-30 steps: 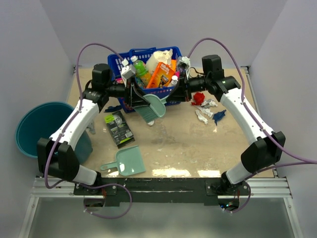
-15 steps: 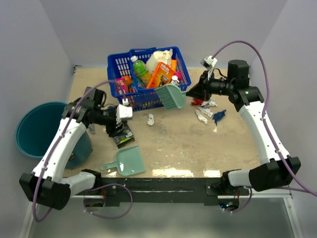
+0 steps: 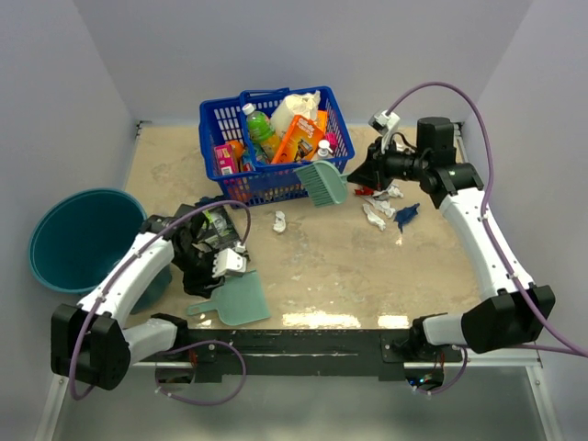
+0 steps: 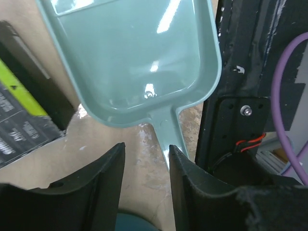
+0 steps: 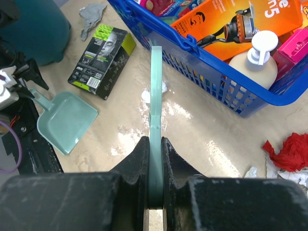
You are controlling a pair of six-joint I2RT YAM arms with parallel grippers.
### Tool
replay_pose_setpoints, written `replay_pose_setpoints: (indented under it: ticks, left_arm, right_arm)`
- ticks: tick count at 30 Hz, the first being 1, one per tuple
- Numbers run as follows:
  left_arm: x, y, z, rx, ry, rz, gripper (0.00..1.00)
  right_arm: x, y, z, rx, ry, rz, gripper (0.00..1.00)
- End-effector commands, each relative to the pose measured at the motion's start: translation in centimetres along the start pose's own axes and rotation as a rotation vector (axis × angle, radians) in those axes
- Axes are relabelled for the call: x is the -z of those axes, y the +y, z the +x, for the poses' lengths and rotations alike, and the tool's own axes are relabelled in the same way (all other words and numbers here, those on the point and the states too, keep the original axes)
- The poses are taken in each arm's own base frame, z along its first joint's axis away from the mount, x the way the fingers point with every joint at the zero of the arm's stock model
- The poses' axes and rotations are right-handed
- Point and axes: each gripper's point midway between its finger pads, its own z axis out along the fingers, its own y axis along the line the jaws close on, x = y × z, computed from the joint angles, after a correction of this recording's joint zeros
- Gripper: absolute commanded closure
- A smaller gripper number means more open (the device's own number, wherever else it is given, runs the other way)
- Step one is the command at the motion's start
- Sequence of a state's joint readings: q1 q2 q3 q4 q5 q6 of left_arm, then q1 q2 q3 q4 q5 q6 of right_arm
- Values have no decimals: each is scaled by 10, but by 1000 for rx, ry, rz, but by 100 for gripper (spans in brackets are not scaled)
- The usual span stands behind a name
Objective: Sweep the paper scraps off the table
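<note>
Scraps [image 3: 387, 193] sit far right on the table [image 3: 367, 276], just right of the right gripper [image 5: 155, 144], which is clamped on the brush [image 5: 156, 86] handle. One white bit lies alone, near-left of the brush head. Since half a second ago the left gripper [image 4: 147, 154] has dropped to the near edge, jaws apart at the dustpan [image 4: 134, 57] handle. Scraps haven't budged: tiny crumpled wads, red, white, blue.

I count one basket [image 3: 262, 186], one bucket [image 3: 69, 230], one dustpan [image 3: 241, 299], one brush [image 3: 322, 182], one packet [image 5: 101, 61]. Scraps [image 3: 375, 216]: at least six.
</note>
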State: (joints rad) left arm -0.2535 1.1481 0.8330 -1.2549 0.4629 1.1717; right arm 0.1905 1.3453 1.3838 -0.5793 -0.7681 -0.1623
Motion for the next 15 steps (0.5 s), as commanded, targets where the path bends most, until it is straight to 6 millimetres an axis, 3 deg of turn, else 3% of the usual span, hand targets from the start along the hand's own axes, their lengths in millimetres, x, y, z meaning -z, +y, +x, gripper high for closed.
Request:
replay_pose_setpoints:
  ticks: [1,8,15]
  left_arm:
    - [-17,8,13,-62,37,-14,54]
    - [-37,0,12,-82,-8,70,60]
    - [-53,-2,-9,-98,-76,123,73]
  right_arm:
    - [7,3,-10,59,-39,18,100]
    - [10,0,-11,79,-33,40,100]
    - [10,-2,-9,73,-30,52,100]
